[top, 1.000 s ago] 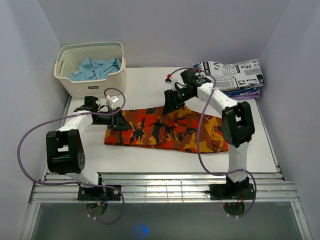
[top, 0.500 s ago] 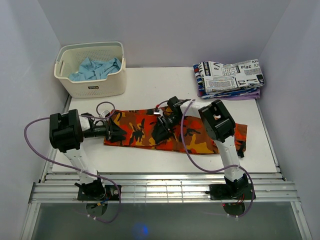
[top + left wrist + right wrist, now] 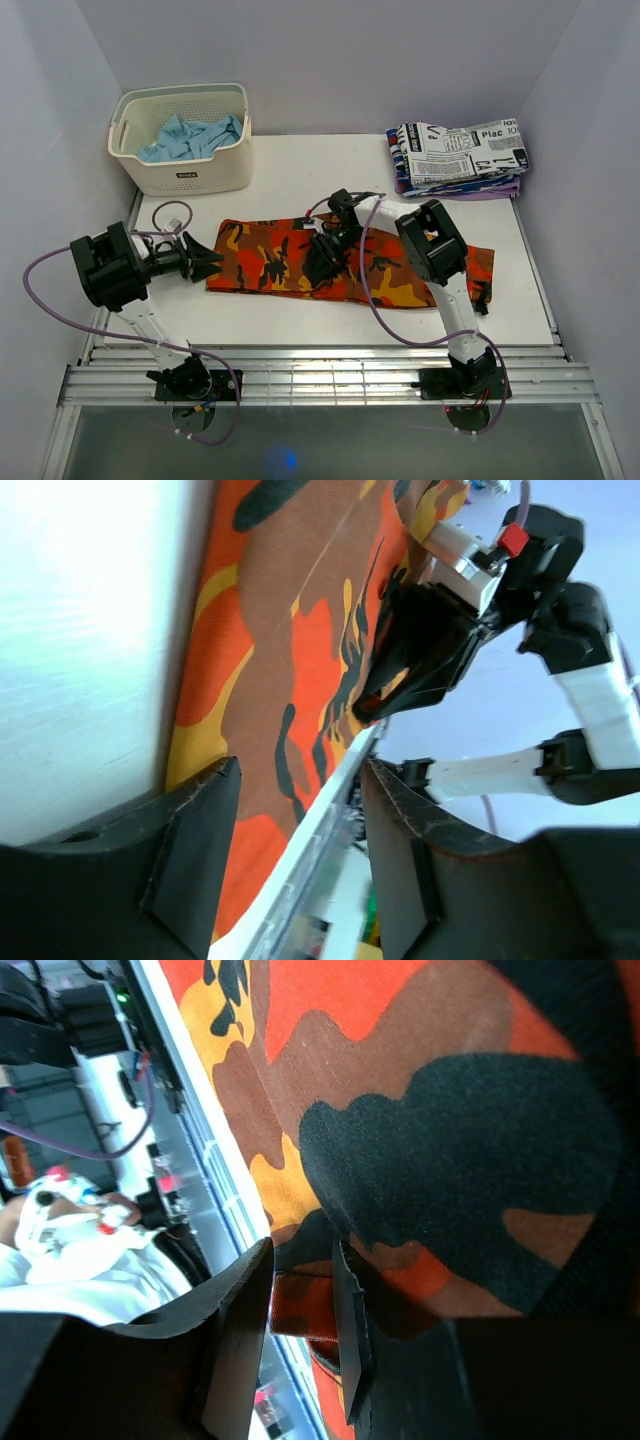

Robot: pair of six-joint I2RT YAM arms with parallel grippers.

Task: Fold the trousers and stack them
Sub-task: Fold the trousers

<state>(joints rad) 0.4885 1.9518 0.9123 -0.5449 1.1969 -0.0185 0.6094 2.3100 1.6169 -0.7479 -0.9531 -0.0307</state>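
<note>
Trousers [image 3: 265,262] lie flat across the middle of the table [image 3: 300,170], a long camouflage band (orange, red, yellow and dark blotches) running left to right. Their right end reaches past the right arm's upright link.

The right gripper [image 3: 303,1260] comes down on the trousers about midway along their length, at the near edge. In its wrist view the two fingers [image 3: 240,1340] stand close together with only a narrow gap. A ridge of red and brown cloth fills that gap, so the jaws are around a fold of the trousers, not yet closed on it. More of the print spreads out beyond the tips.

The left gripper [image 3: 300,768] lies low over the table at the trousers' left end, pointing right along them. Its jaws stand wide apart and grasp nothing. In its wrist view the cloth's left end shows ahead of and between the two black fingers [image 3: 190,860], with bare white table on the far side and the table's near rail on the other. Whether the tips touch the cloth cannot be told.

Farther out, a cream basket [image 3: 180,175] stands at the far left with a blue cloth [image 3: 190,138] crumpled inside. A folded stack [image 3: 462,150] with newspaper lettering on top sits at the far right. Both are well apart from the trousers.
</note>
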